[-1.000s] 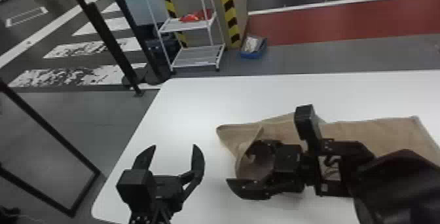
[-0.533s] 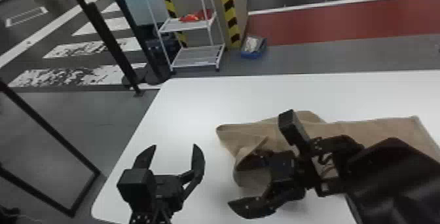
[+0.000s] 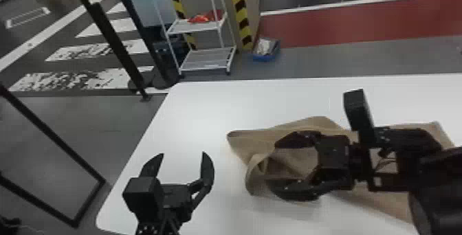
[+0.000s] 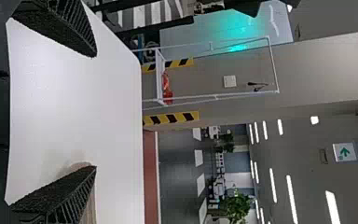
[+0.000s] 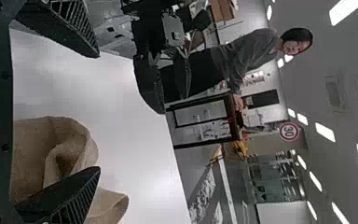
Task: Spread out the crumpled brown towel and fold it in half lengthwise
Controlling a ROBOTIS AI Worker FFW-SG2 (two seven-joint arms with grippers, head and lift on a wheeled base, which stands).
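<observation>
White stripes [image 3: 130, 24] ran across the floor at left! The left gripper [image 3: 183, 153] stood wide open over the white table [image 3: 185, 114]; beyond, a rack [image 3: 206, 64], then a blue bin [image 3: 265, 58]. Rumpled at table right lay the brown towel [image 3: 247, 143], the right gripper [image 3: 272, 164] spread open over it!

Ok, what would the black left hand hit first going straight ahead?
The way looks free: the left hand points over the flat white tabletop toward its far edge, though height is unclear.
</observation>
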